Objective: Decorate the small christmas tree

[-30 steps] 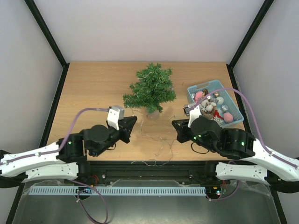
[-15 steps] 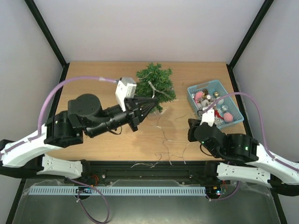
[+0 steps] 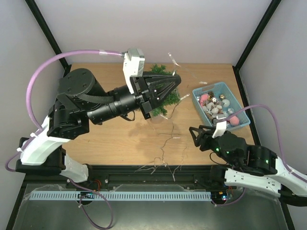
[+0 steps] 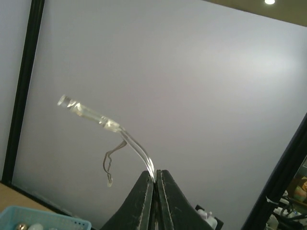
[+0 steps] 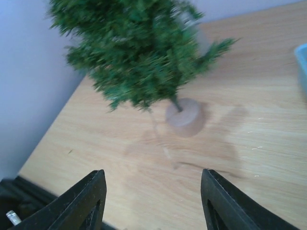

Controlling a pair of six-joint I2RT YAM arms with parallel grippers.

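Evidently the left gripper (image 3: 178, 79) hangs raised over the small christmas tree (image 5: 139, 52) at the table's (image 3: 96, 81) back middle, fingers pinched on a clear light strand (image 4: 128, 140). To drape it well, I'd lower it slowly across the upper branches with some slack, so the tree doesn't tip. The left wrist and top views show the bulb-tipped end; the top and right wrist views show the strand trailing onto the wood. The right gripper (image 3: 194, 135), front right, is spread and empty; its camera shows the round base (image 5: 185, 115).

Wooden table (image 3: 110, 143), small christmas tree (image 5: 139, 52), blue basket (image 3: 208, 86), thin wire (image 3: 165, 141)
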